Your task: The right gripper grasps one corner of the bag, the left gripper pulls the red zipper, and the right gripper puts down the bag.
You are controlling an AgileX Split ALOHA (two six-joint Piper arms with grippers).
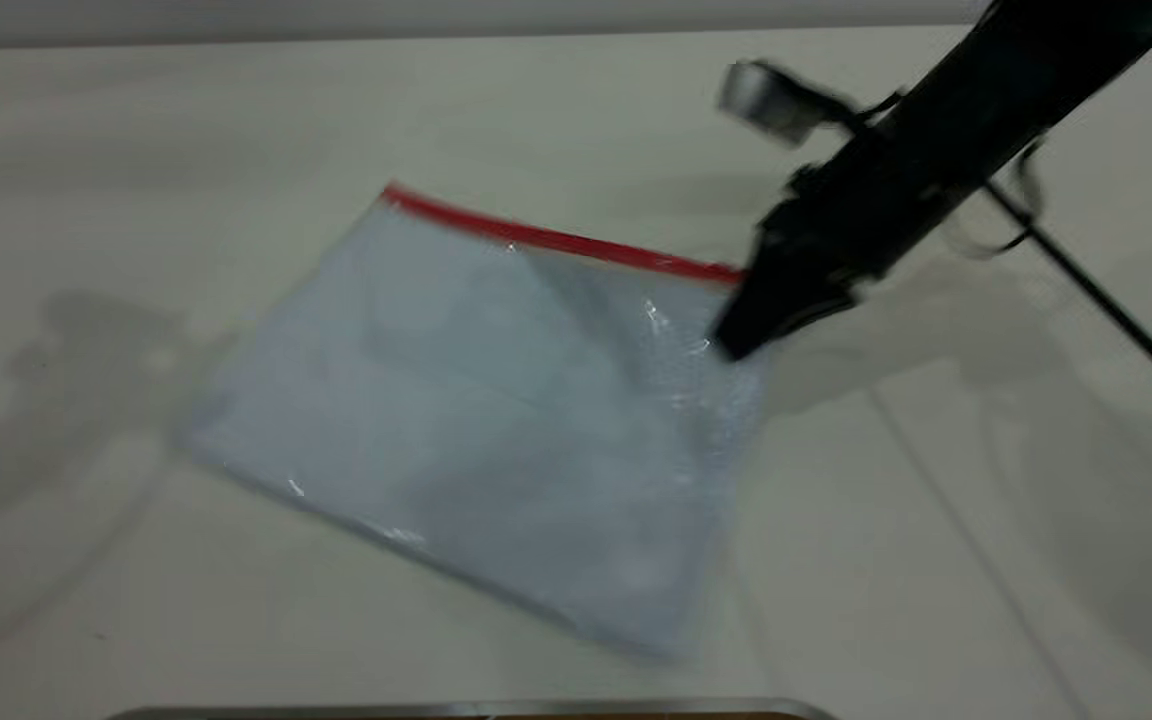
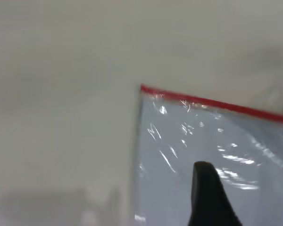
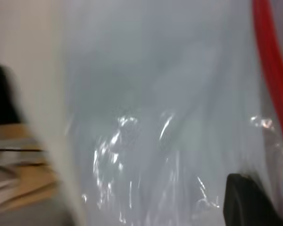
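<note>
From the exterior view, we had the bag (image 1: 496,420) lying on the white table (image 1: 136,150), tilted so its long axis ran diagonally, with the red zipper (image 1: 556,238) along the far long edge, sloping down toward the right. The right gripper (image 1: 746,335) reached in from the upper right with its tip at the corner (image 1: 731,280) where the red strip ended, which we figured was the spot for pinning the bag so the zip could be pulled against it. Whether its jaws were clamped on the plastic or just over it, we honestly couldn't tell from there. In the left wrist view, the left gripper (image 2: 245,197) hovered over the bag's clear face near the opposite zipper end, one dark fingertip (image 2: 205,181) showing and the other barely peeking in at the frame edge, so they looked spread apart and holding nothing; we guessed it was lining up on the strip. We couldn't make out the slider tab. In the right wrist view, crinkled plastic filled nearly everything, the red strip ran close alongside one dark jaw tip, but we couldn't see the other jaw, so no call on the grip.
</note>
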